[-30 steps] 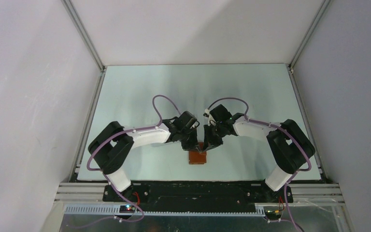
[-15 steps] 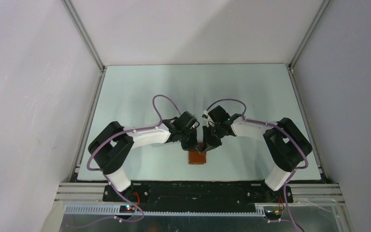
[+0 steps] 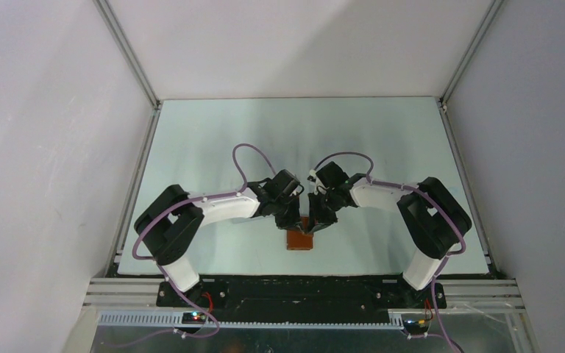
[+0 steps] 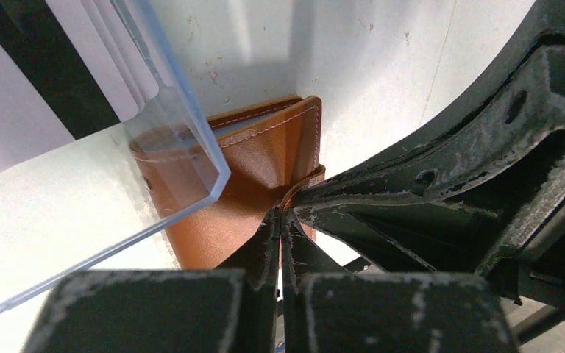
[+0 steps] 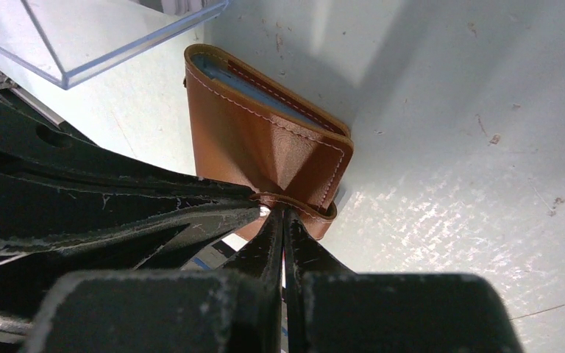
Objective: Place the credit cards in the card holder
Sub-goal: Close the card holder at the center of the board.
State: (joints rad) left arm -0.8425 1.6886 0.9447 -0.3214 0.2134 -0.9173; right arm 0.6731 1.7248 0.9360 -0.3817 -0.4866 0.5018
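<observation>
Your left gripper and right gripper together pinch the card holder by its snap tab, body just ahead.

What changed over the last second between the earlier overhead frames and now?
The right arm swung slightly leftward at its elbow, bringing the right gripper a touch closer to the left gripper. Nothing was taken or released. Unchanged: both grippers shut, pinching the snap tab of the card holder, which lies in the same spot; the left arm is where it was.
</observation>
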